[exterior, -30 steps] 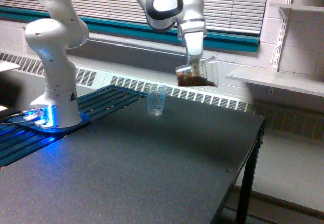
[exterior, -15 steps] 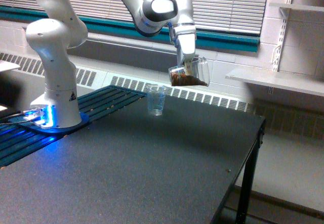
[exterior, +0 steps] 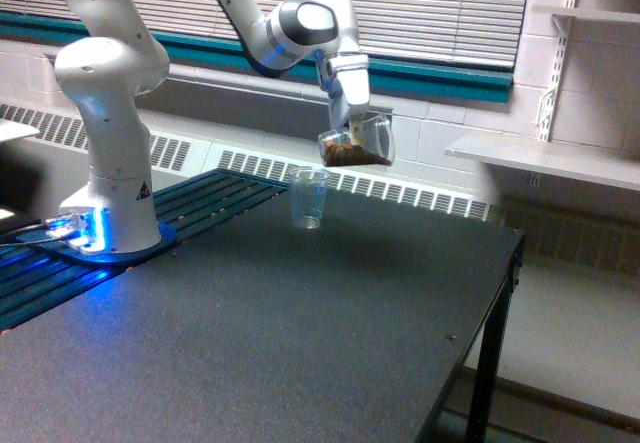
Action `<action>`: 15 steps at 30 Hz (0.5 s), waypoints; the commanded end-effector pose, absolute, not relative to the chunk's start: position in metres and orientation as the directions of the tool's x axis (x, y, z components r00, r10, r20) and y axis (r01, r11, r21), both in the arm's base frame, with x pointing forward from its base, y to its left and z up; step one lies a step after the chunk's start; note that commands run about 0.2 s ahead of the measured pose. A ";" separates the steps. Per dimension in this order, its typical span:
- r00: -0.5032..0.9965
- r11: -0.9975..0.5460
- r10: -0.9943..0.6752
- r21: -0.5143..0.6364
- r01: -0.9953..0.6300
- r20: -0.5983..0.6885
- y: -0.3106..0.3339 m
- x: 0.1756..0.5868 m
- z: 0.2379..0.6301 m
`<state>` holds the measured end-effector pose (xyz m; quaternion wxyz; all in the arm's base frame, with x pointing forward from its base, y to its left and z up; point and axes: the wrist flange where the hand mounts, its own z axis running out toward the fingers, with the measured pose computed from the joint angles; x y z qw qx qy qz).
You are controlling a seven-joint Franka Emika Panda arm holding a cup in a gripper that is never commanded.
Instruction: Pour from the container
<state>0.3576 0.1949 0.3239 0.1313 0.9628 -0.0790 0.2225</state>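
Note:
The container (exterior: 358, 141) is a clear plastic measuring cup with brown pieces in its bottom. It hangs in the air, tilted with its mouth toward the exterior view's right. My gripper (exterior: 352, 123) is shut on it from the side. A small clear tumbler (exterior: 309, 198) stands upright on the dark table (exterior: 300, 343), below the container and slightly to its left. Nothing is visibly falling from the container.
The arm's white base (exterior: 110, 193) stands at the exterior view's left on a slatted blue-lit platform (exterior: 60, 263). The table's right edge (exterior: 490, 333) drops off to the floor. A white shelf (exterior: 550, 158) juts out at the right wall.
The gripper has carried the container leftward and a little upward, bringing it closer to above the tumbler. The tumbler has not moved.

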 end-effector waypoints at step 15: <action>0.864 -0.929 -0.069 0.284 -0.238 0.498 0.238 0.279 0.308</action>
